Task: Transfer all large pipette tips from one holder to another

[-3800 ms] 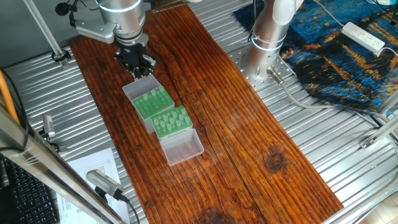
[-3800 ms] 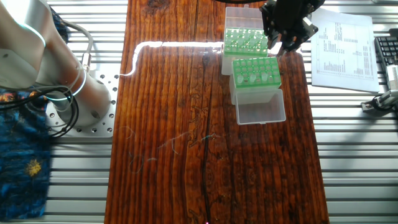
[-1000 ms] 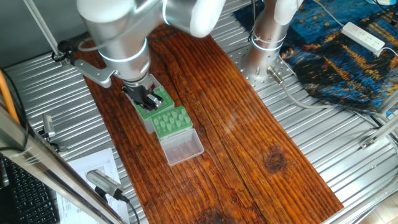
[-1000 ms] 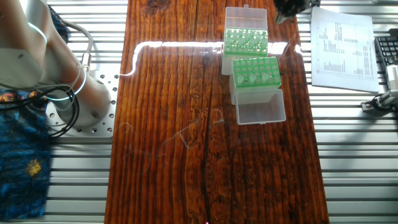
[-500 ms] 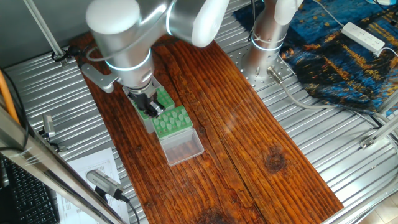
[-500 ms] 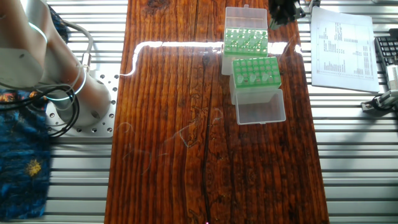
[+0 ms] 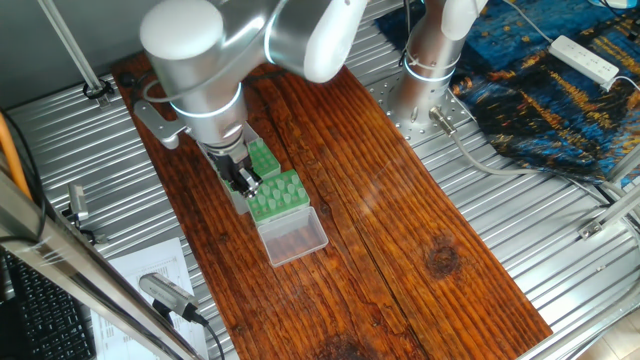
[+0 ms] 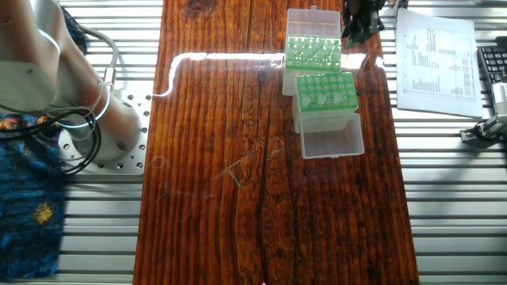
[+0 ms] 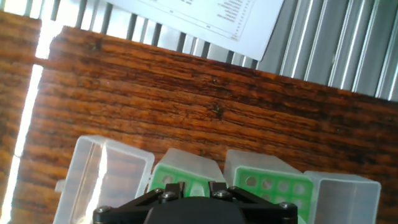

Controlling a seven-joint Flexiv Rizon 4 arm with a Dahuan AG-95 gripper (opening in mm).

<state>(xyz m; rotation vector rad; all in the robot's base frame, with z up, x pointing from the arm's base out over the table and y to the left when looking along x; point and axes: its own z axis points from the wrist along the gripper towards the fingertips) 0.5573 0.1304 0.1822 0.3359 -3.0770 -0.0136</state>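
Over the two green racks, the end effector [image 7: 243, 180] is held well above them, its dark fingers pointing down at the seam between them; whether it is released or clenched cannot be told, since the fingertips are hidden in the hand view and too small in the fixed views. No tip can be seen between the fingers.

The large pipette tips [image 8: 333, 96] are seated in the near rack [image 7: 277, 195], wide ends up; they are seen as pale cones clustered on part of the grid, with bare holes elsewhere. The far rack [image 8: 312, 52] shows mostly open holes, though glare makes its contents hard to read. Each rack has a clear hinged lid lying open at its outer end; the near lid [image 8: 331, 136] appears empty.

Several risks are judged likely. A descent slightly off a tip's axis could push it sideways or jam it deeper. Neighbouring tips could be brushed and lifted. Because the racks touch and rest loose on the desk [image 7: 400, 230], a snagged tip could drag or tilt a whole rack.
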